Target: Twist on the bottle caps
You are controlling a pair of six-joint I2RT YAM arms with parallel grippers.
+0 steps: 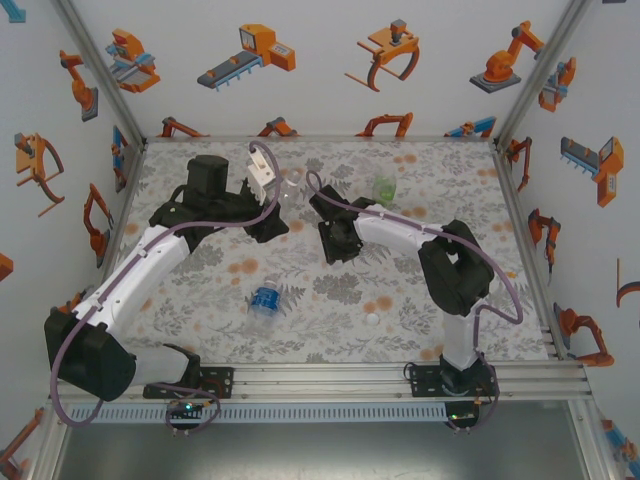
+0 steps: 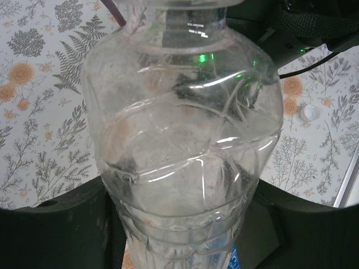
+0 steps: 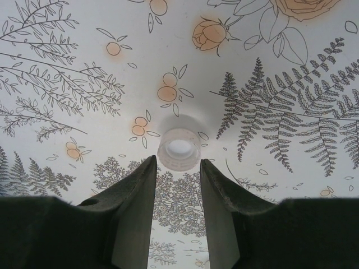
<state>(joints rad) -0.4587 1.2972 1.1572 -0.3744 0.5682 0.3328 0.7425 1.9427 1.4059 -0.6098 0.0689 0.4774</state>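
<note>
One cap just beyond right claw tips.

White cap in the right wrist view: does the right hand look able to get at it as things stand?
Probably yes: the white cap lies just ahead of the right hand, lined up with the gap between its parted fingers, nothing between them.

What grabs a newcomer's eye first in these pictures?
A clear bottle looms large in the left wrist view, clamped in the left claw. In the right wrist view, a small white cap lies on the flowered table just ahead of the parted fingers of the right claw.
</note>
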